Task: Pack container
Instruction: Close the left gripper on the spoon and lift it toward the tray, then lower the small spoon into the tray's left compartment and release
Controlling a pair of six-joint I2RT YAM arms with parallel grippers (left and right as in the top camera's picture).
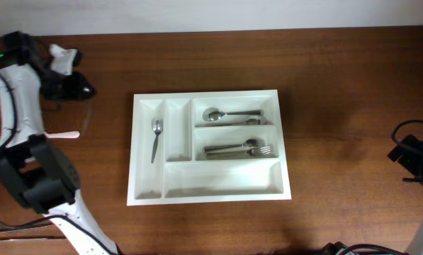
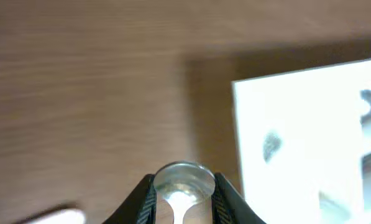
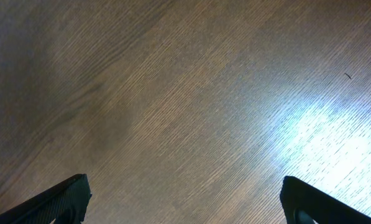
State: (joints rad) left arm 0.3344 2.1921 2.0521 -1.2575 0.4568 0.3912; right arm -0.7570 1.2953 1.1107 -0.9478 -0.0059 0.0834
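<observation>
The container, a white cutlery tray (image 1: 207, 193), lies in the middle of the table. Its left edge shows in the left wrist view (image 2: 297, 118). It holds a small spoon (image 1: 156, 132) in a narrow left compartment, a spoon (image 1: 225, 113) at the top right, and forks and spoons (image 1: 241, 149) in the middle right. My left gripper (image 1: 80, 88) is left of the tray. It is shut on the bowl of a metal spoon (image 2: 184, 179), above bare wood (image 2: 184, 205). My right gripper (image 3: 185, 199) is open and empty at the far right (image 1: 409, 152).
A white-handled piece of cutlery (image 1: 62, 134) lies on the table left of the tray. It shows as a blur in the left wrist view (image 2: 54, 216). The left arm's base (image 1: 41, 180) stands at the front left.
</observation>
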